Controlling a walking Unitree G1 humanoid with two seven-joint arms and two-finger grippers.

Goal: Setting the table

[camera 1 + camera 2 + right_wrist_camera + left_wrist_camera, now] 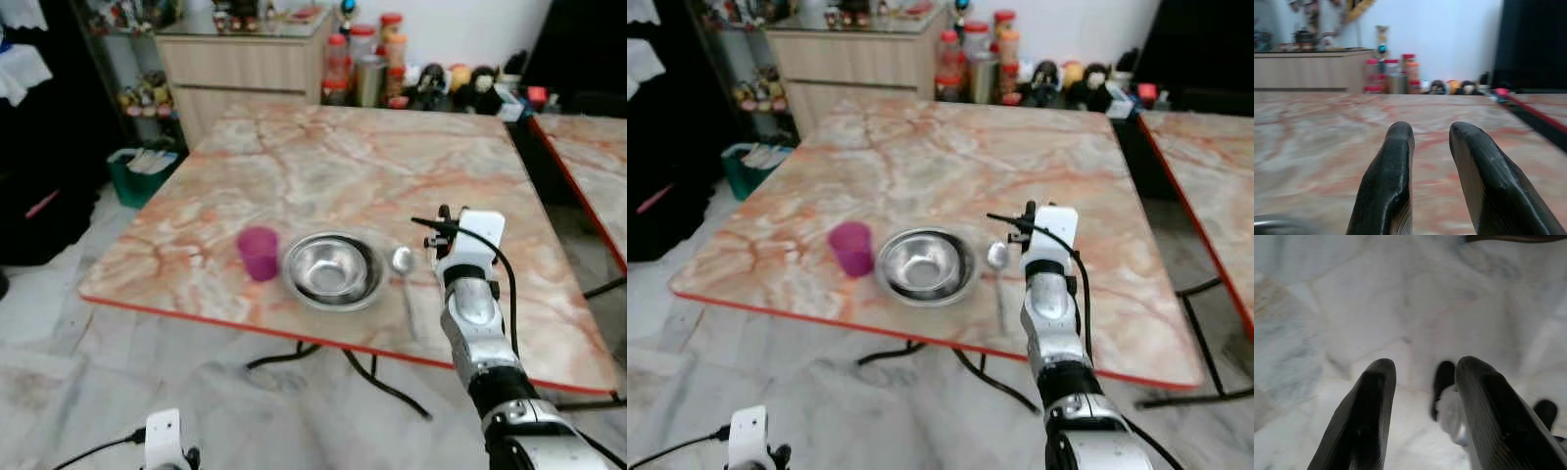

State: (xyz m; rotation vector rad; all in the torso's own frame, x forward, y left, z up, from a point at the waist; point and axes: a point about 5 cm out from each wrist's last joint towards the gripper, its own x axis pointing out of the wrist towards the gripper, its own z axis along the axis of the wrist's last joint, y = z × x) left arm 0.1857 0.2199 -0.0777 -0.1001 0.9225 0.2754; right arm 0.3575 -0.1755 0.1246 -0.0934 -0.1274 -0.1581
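Place setting sits near the front edge of the orange-veined marble table (323, 157): magenta plastic cup (259, 253), shiny steel bowl (333, 268) just beside it, steel spoon (403, 262) on the bowl's far side. My right gripper (1427, 161) hovers low over the table by the spoon, fingers slightly parted, holding nothing. Left gripper (1422, 406) hangs idle over the pale floor, parted, empty. I judge the spoon light, stiff, slick and flat-lying; best pinched across the handle, not the rounded head.
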